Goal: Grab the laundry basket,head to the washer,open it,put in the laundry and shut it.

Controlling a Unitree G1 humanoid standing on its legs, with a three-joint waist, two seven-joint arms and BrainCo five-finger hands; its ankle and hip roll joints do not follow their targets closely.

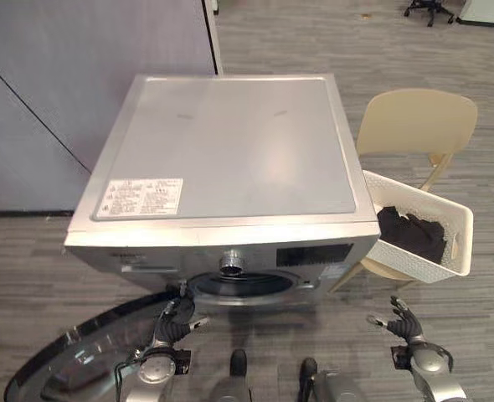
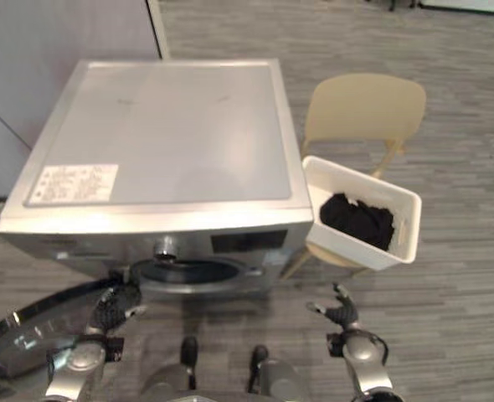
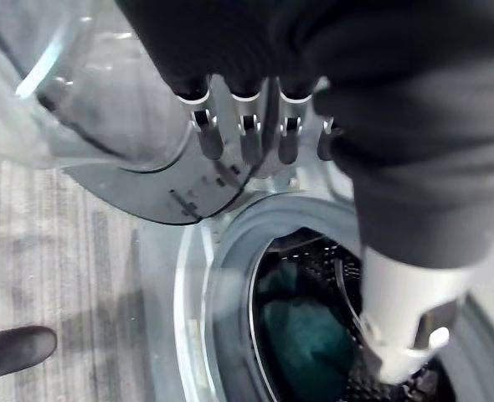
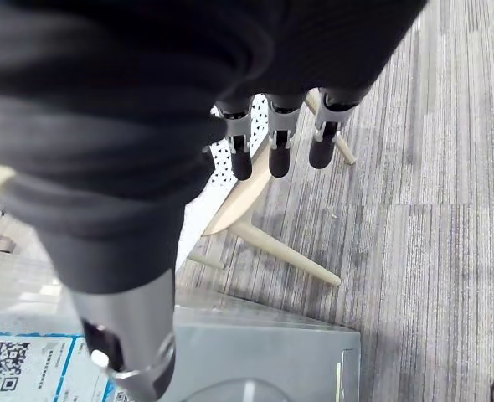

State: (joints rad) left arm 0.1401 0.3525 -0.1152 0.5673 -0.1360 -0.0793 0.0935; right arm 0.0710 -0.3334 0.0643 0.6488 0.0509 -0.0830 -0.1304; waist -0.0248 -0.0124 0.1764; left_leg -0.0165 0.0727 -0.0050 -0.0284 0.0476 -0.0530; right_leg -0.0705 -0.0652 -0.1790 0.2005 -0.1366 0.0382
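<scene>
The silver washer [image 1: 230, 151] stands in front of me, its round glass door [image 1: 79, 360] swung wide to the left and down. The drum opening [image 1: 240, 286] is uncovered, and a dark teal cloth [image 3: 301, 343] lies inside the drum. My left hand [image 1: 173, 327] hovers open just in front of the opening, between it and the door, holding nothing. A white perforated laundry basket [image 1: 456, 222] rests on a beige chair [image 1: 414, 121] right of the washer, with dark laundry [image 1: 410, 233] in it. My right hand [image 1: 404, 322] hangs open low in front of the chair, apart from the basket.
A grey-violet partition wall [image 1: 63, 84] runs behind and to the left of the washer. The beige chair's splayed legs [image 4: 264, 239] stand on striped grey carpet beside the washer's right side. An office chair's wheeled base [image 1: 431, 8] sits far back right.
</scene>
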